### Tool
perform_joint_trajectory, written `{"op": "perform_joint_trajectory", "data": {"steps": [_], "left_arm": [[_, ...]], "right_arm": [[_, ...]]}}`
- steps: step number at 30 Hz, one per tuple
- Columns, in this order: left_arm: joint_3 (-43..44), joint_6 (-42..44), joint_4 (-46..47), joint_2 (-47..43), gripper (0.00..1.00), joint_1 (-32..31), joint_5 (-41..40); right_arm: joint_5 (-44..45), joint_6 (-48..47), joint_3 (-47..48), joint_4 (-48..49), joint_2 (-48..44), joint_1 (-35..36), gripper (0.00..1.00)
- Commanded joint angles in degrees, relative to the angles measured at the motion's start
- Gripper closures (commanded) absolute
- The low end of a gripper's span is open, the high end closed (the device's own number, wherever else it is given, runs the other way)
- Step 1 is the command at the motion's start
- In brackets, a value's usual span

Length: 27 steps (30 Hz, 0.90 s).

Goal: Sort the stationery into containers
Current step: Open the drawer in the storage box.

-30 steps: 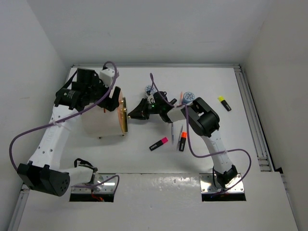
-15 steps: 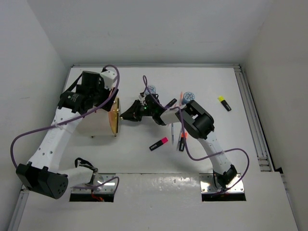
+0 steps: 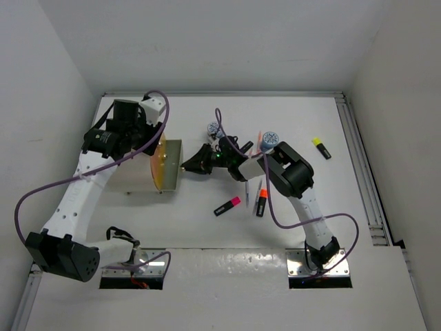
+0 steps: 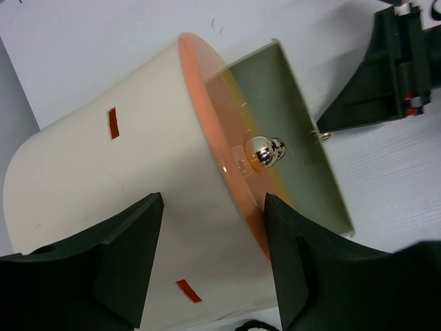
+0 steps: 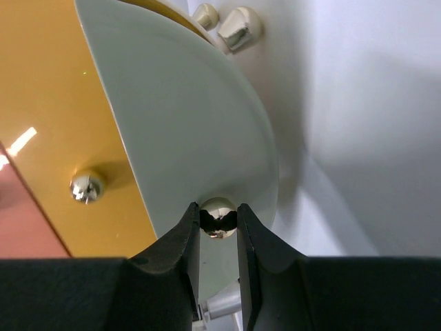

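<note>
Opening a drawer of the drum cabinet, with the stationery unsorted on the bench.

The right tool (image 5: 218,227) is pinched shut on a small silvery knob (image 5: 218,215) of the cabinet (image 4: 131,179); the left tool (image 4: 210,255) straddles the drum, jaws spread wide. Highlighters (image 3: 227,205) and pens (image 3: 247,186) lie on the bench (image 3: 344,207) nearby. Next, likely a straight outward pull while the left steadies the drum.

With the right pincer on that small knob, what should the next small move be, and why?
Probably a short, straight pull rightward, away from the cabinet. The right pincer is shut on a knob of a cream drawer front, which stands well out. The left pincer straddles the cabinet, bracing it. The pens and highlighters lie unsorted on the table.
</note>
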Motion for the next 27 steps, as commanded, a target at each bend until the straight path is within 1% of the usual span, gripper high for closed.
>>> {"op": "perform_joint_trajectory", "data": {"steps": [1,7,10,11,14,16,20,22,23,25,26,27], "left_arm": [[-3.4,0.5,-8.6,3.8,0.35,3.4,-5.3],[-3.3,0.3,-8.2,4.4,0.35,3.6,-4.9],[-2.8,0.3,-8.1,4.8,0.34,3.7,-4.4],[-2.6,0.2,-8.3,4.6,0.34,3.7,-3.9],[-1.9,0.2,-8.4,4.6,0.32,3.7,-3.0],[-1.4,0.6,-8.4,4.4,0.3,3.6,-2.5],[1.1,1.3,-8.3,4.0,0.29,3.8,-0.3],[3.1,2.6,-8.2,4.0,0.27,3.9,1.6],[5.6,2.9,-8.3,4.0,0.26,4.1,4.5],[8.2,3.8,-8.2,4.2,0.24,4.3,6.9],[10.5,4.0,-8.1,4.3,0.24,4.4,9.6],[11.4,4.3,-7.9,4.2,0.24,4.5,10.9]], "right_arm": [[-2.6,-1.0,-3.6,2.5,-4.4,-3.1,1.0],[-4.8,-2.7,-6.8,2.7,-5.7,-5.2,1.0],[-5.7,-4.2,-6.7,0.5,-5.9,-5.3,0.66],[-5.7,-4.4,-6.6,0.1,-6.2,-5.3,0.48],[-5.7,-5.7,-6.4,-2.2,-7.2,-5.3,0.34],[-5.8,-6.9,-6.5,-3.7,-8.0,-5.5,0.32],[-5.9,-10.8,-6.7,-8.3,-10.9,-6.4,0.32],[-6.2,-14.7,-6.7,-12.4,-13.4,-6.9,0.32],[-6.5,-16.3,-6.5,-14.0,-14.3,-7.6,0.33],[-7.0,-22.1,-6.0,-20.2,-16.7,-8.4,0.34],[-7.1,-24.4,-5.8,-22.7,-17.8,-8.9,0.35],[-7.1,-29.2,-5.7,-27.7,-20.1,-9.6,0.37]]}}
